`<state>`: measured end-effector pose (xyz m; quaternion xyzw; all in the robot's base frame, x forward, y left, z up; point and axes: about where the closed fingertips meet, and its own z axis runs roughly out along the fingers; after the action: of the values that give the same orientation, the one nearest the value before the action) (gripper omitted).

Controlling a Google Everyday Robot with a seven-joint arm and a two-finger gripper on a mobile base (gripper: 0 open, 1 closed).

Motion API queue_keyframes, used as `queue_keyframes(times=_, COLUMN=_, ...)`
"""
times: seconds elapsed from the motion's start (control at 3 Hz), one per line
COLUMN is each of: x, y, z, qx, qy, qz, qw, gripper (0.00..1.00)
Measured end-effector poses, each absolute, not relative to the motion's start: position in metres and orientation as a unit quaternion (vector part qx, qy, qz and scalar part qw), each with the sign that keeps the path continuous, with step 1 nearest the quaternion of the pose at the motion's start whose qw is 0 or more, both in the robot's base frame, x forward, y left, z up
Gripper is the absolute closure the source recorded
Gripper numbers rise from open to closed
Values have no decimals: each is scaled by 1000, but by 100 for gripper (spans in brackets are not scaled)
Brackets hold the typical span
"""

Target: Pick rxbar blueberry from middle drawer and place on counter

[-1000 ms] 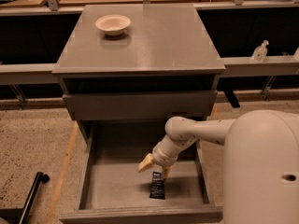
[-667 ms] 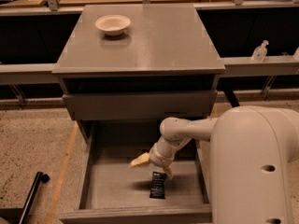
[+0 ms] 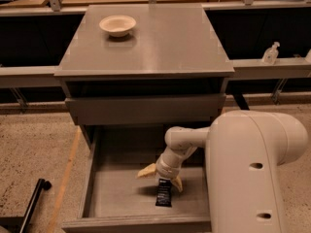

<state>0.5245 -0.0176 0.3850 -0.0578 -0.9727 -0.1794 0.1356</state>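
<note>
Grey middle drawer (image 3: 116, 200) stands open at the foot of the cabinet, with its floor in view. My tool (image 3: 159, 179) is down inside it, at about 4 o'clock from the floor's centre, with the wrist pointing downward. Its two cream fingers (image 3: 146, 171) are spread apart and released, gripping nothing. One points toward 9 o'clock, the other toward 5 o'clock.

The rxbar blueberry (image 3: 164, 196) lies flat on the drawer floor at 6 o'clock of the tool. Its long axis runs front to back, and the dark wrapper shows pale print facing up. Its far end sits between the spread fingers, under the wrist; whether the tool touches it there I cannot tell. Its near end is close to the drawer's front wall but apart from it.

My arm (image 3: 252, 174) comes in from 3 o'clock, and its large pale housing covers the right side of the drawer. A plain upper drawer front (image 3: 146, 109) sits just above the open drawer.

The table (image 3: 165, 42) carries a cream bowl (image 3: 117, 24), upright at its 11 o'clock corner. A clear pump bottle (image 3: 270, 53) stands on a ledge at 3 o'clock of the table. A black rod (image 3: 34, 200) lies on the speckled floor (image 3: 29, 144) at 9 o'clock of the drawer.
</note>
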Motion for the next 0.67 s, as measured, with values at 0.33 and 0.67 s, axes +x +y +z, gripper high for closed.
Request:
queue_keyframes(times=0.33, x=519, y=-17, z=364, qx=-71, qy=-970, qz=-170, qw=158, gripper=0)
queue_keyframes(times=0.67, x=516, y=-17, z=338, qx=-90, qy=-967, qz=-152, qw=182, gripper=0)
